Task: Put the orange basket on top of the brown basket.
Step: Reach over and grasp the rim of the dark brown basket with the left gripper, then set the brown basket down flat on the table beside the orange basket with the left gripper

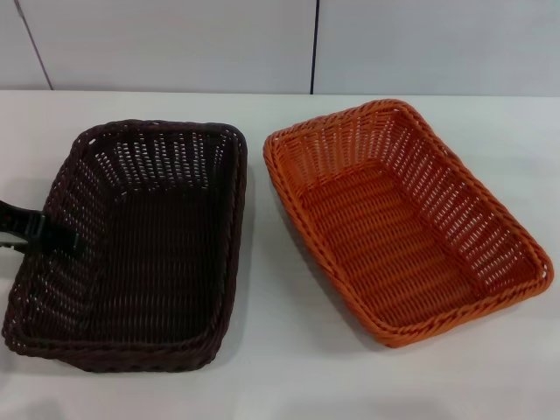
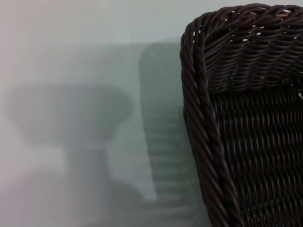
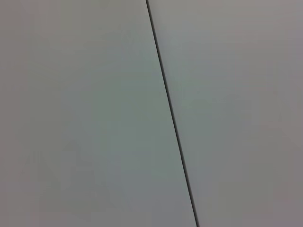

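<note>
White bench (image 1: pixel 280 376) under pale wall panels (image 1: pixel 175 44), the panels divided by a dark vertical seam (image 1: pixel 313 44); two woven baskets stand side by side on the bench, seen from the head camera.

Brown basket (image 1: pixel 131 254): toward the left edge of the bench, upright, its open side up. Its near left corner lies close to the front left corner of the bench, and its long sides run from front to back. The braided rim and the openwork walls are visible all round, and the inside holds nothing.

Orange basket (image 1: pixel 407 223): toward the right side of the bench, upright and also holding nothing, turned at an angle so that its near corner points to the front right corner of the bench. It stands just beside the brown basket; a narrow strip of bare bench separates the two at their back corners, and the gap widens toward the front edge. The orange basket rests on the bench, not on the brown one.

Left hand (image 1: pixel 39 232): a black part enters from the left edge of the bench and reaches over the left rim of the brown basket, about midway along that side. Whether its fingers are spread or pressed on the rim cannot be told. The left wrist view shows one corner of the brown basket (image 2: pixel 246 123) against the bench, with soft shadows beside it.

Right hand: not visible in any view. The right wrist view shows only a pale panel (image 3: pixel 80 113) with a dark seam (image 3: pixel 171 113).
</note>
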